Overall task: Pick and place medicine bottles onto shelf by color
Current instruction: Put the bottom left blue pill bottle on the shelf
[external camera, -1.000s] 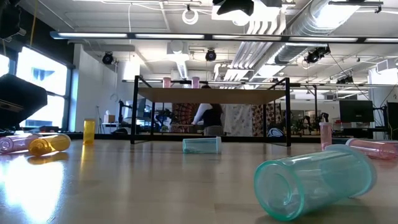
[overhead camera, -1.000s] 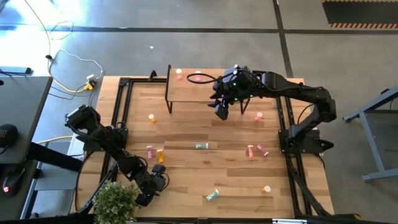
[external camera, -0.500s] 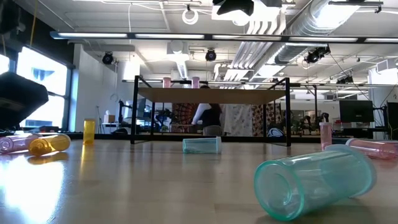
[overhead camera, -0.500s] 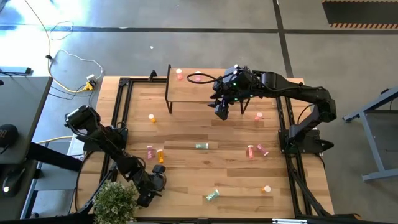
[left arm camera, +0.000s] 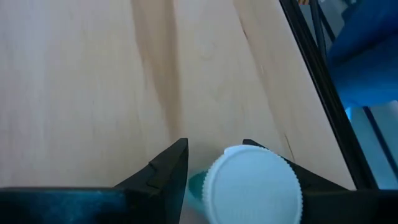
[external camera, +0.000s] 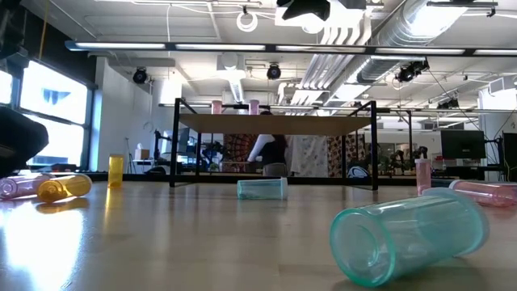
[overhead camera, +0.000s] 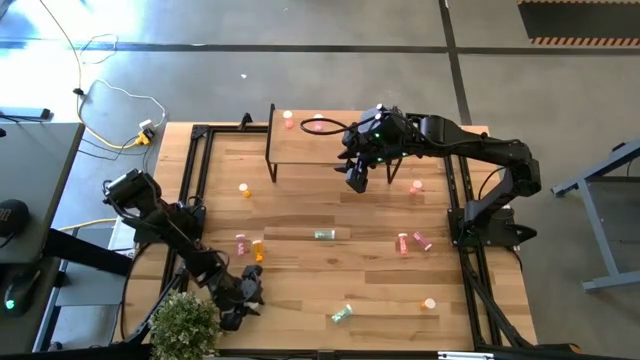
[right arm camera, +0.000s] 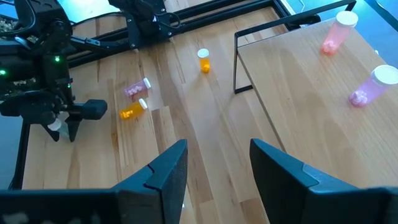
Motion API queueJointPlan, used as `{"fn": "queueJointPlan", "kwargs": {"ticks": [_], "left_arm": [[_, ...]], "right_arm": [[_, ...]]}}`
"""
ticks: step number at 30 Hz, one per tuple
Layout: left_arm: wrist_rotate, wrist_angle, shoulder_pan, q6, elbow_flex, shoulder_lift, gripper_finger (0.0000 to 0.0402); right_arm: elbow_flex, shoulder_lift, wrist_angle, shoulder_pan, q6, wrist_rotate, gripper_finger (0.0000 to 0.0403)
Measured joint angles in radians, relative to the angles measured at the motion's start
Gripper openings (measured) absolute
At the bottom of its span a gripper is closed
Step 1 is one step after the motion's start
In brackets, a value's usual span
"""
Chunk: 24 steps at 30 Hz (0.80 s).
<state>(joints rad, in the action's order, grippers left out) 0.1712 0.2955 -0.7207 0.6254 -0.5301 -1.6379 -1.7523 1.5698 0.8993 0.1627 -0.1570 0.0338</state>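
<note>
Plank table [overhead camera: 300,210]: pink, orange, teal bottles scattered; shelf [overhead camera: 310,150] at far edge carries two pink bottles [overhead camera: 303,122]

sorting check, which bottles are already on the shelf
Only the two pink bottles standing on the shelf; every other bottle is down on the table.

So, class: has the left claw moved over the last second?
Barely. In the high view the left claw is still by the plant at the table's near edge, gripping a white-capped teal bottle.
</note>
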Motion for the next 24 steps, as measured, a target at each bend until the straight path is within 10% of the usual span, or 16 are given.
{"fn": "queueJointPlan", "kwargs": {"ticks": [24], "left_arm": [[0.213,-0.045,-0.092,0.087,0.000,-0.001,0.0141]], "right_arm": [[0.000,0.000,-0.001,0.000,0.001,0.000,0.0165]]}}
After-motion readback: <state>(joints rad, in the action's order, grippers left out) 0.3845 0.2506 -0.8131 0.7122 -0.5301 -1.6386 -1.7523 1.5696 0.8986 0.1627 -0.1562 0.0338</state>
